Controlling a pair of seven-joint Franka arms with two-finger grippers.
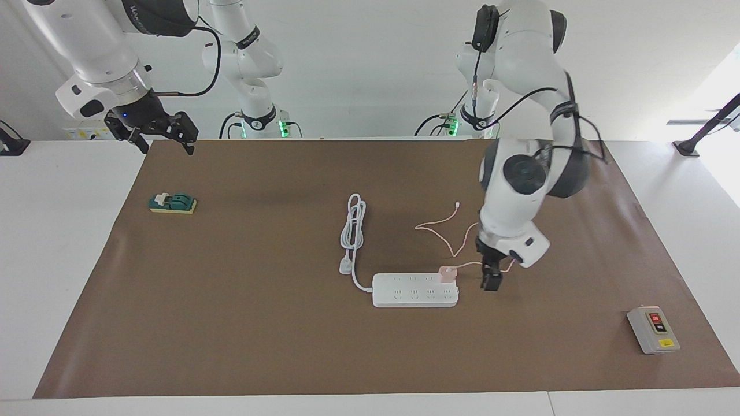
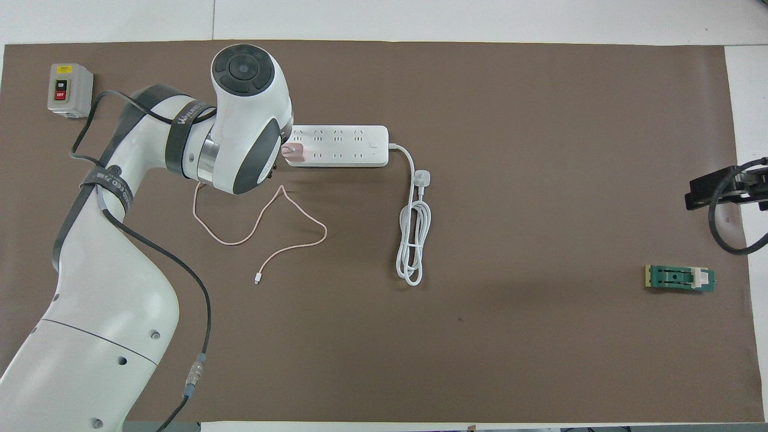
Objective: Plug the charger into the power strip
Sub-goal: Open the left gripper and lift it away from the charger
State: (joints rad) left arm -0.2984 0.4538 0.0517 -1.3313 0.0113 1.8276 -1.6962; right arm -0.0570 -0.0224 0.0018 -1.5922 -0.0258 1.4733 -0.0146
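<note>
The pale pink charger (image 1: 446, 271) is seen seated on the white power strip (image 1: 413, 290), at the end of the strip toward the left arm's end of the table, in the row of sockets nearer to the robots. Its prongs are hidden, and the cube stands upright on the strip's face. In the overhead view the charger (image 2: 294, 152) is partly tucked against the left arm's wrist at that same end of the power strip (image 2: 348, 146).

The thin pink cable (image 1: 439, 222) is trailed from the charger in loose curves across the brown mat (image 1: 260, 323), nearer to the robots than the strip.

The left gripper (image 1: 492, 281) is rising over the mat, just beside the strip's end and apart from the charger. Its fingers are spread and nothing is gripped between them. From overhead it is hidden beneath the arm's own wrist.

The right gripper (image 1: 165, 137) is parked up over the mat's edge at the right arm's end. Its fingers are spread wide, nothing is carried, and the arm is left waiting.

The strip's thick white cord (image 1: 354, 225) is coiled on the mat with its plug beside the strip. A grey switch box (image 1: 653, 330) is set near the mat's corner at the left arm's end. A small green block (image 1: 172, 203) is laid at the right arm's end.
</note>
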